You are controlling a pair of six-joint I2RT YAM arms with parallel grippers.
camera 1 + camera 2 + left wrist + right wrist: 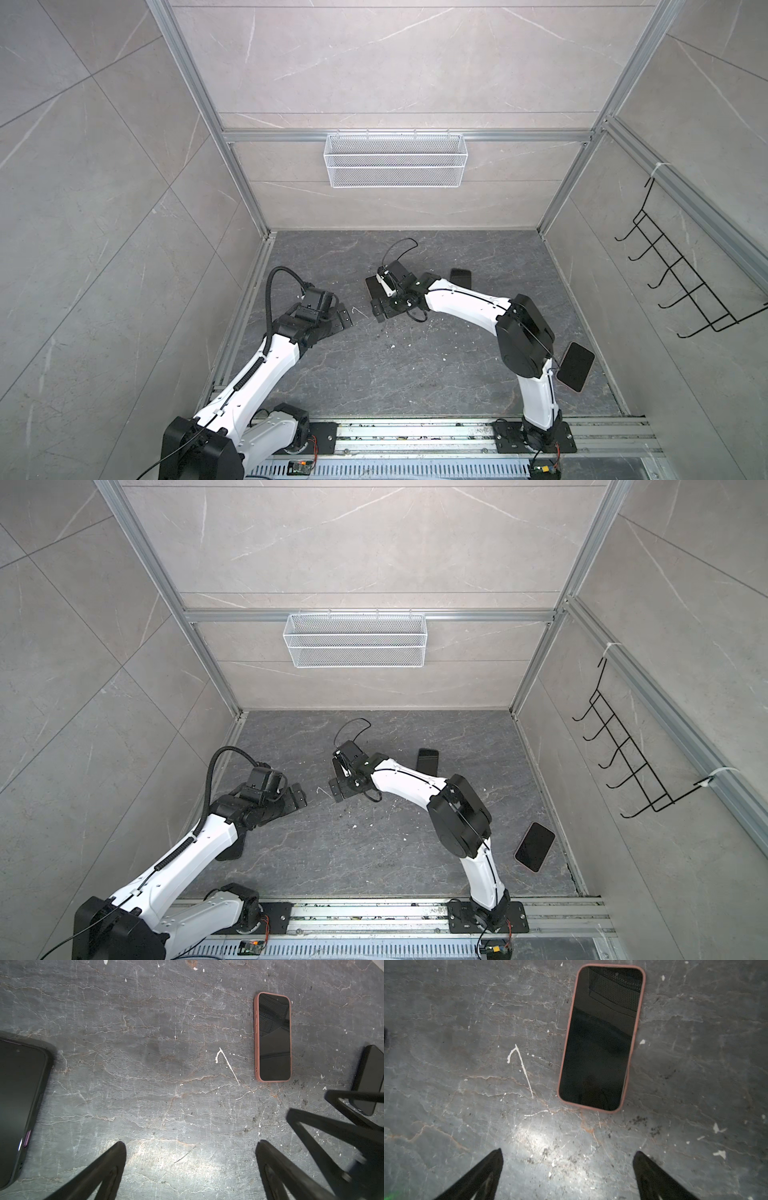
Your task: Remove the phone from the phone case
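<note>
We see the phone (pixel 273 1036) lying face up in its pink case (pixel 256 1036), flat on the table (pixel 145 1064). It sits at about two o'clock from the left gripper (pixel 190 1144), taking twelve as the back wall (pixel 395 83). That gripper and the right gripper (pixel 568 1151) both gape empty. We judge the phone light, its glass slick and rigid, the rim soft and grippy: pinch the long edges, then peel a corner.
</note>
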